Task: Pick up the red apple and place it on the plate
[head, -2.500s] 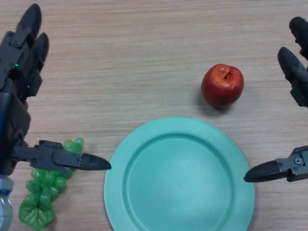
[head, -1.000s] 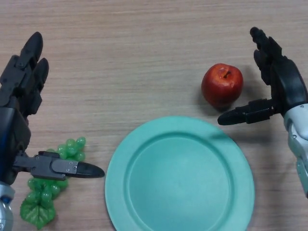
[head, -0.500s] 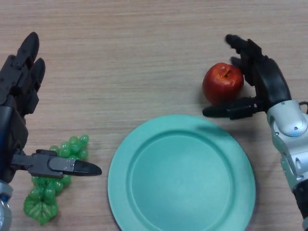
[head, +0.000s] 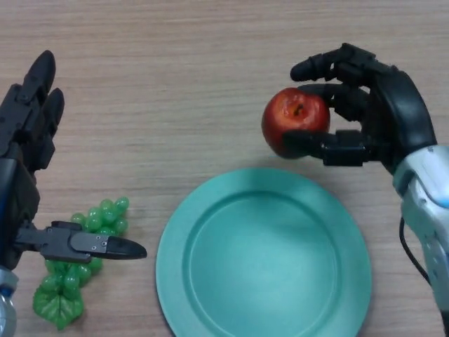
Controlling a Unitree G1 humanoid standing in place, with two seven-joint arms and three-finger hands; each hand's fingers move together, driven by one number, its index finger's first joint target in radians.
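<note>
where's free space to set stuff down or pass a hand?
Free: the plate interior, and bare table between the left robot hand and the apple. Crowded: the right robot hand gripping the apple beyond the plate's rim; grapes under the left thumb.

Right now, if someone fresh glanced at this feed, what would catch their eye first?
The glossy red apple, gripped between the curled fingers and thumb of the black right hand at upper right, just beyond the rim of the big round teal plate, which fills the lower middle. At lower left, a bunch of green plastic grapes lies under the open left hand.
</note>
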